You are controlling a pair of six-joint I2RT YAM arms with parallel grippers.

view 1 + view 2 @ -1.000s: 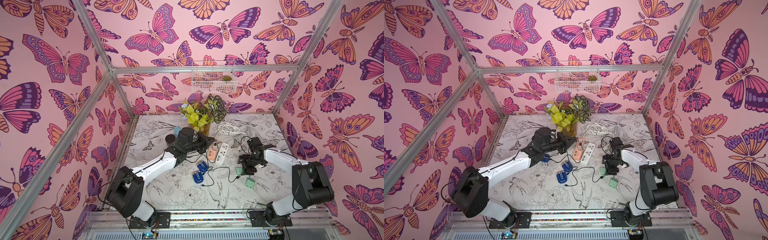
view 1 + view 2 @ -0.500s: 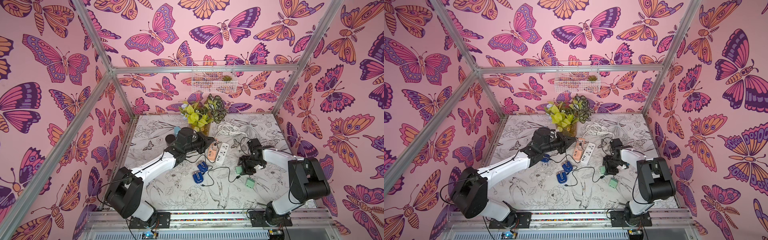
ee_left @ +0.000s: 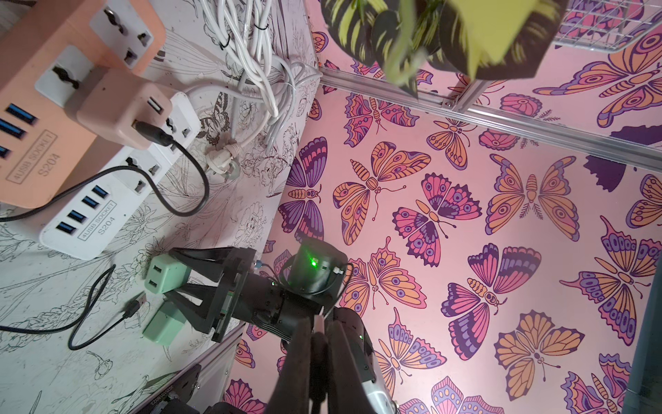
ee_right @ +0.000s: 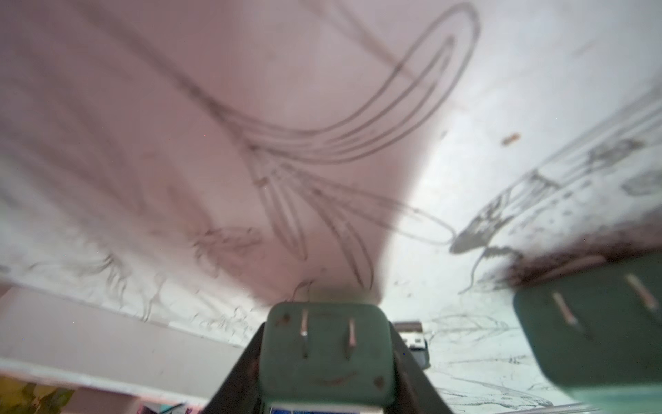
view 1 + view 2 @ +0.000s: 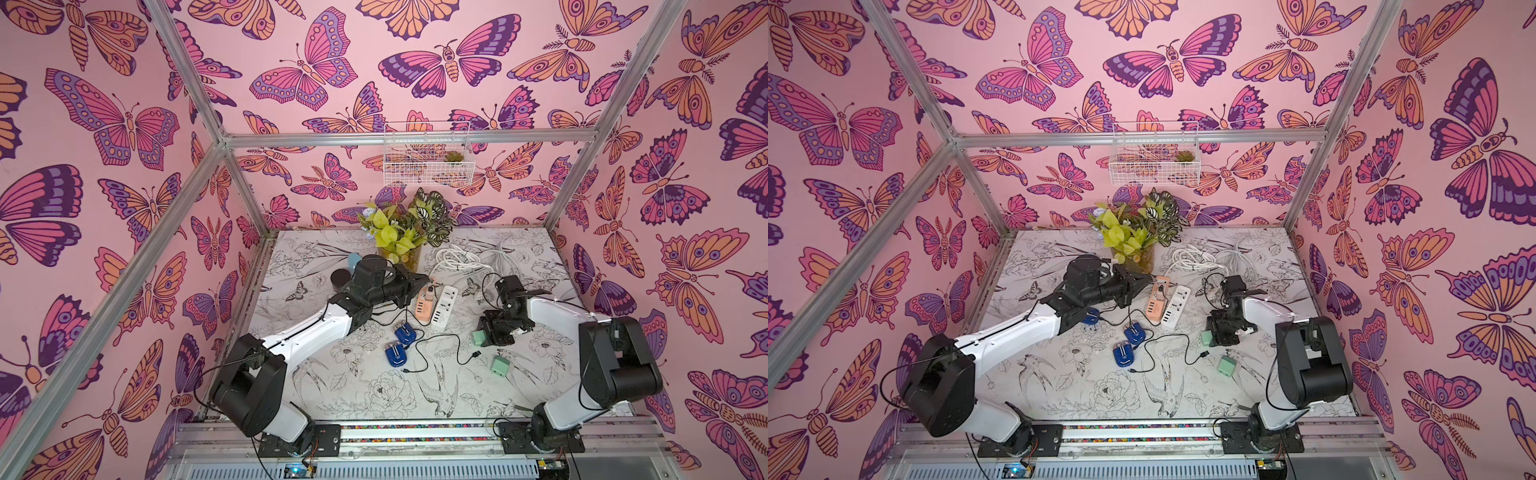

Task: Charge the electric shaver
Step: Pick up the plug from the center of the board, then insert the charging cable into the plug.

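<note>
Gripping arm: my right gripper [image 3: 177, 273] pinches a green adapter [image 3: 161, 274], right of centre.
Left gripper [image 5: 427, 281]: I see its fingers pressed together, holding nothing, by the orange power strip's [image 5: 424, 307] far end.
Blue shavers [image 5: 405, 334]: lying mid-table, just nearer than that strip.

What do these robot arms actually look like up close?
The left arm and right arm match: white tube-like links between chunky black round joints, thin black cables looping alongside, black triangular-framed jaws at the tips. A small green light glows on one right arm joint.
</note>
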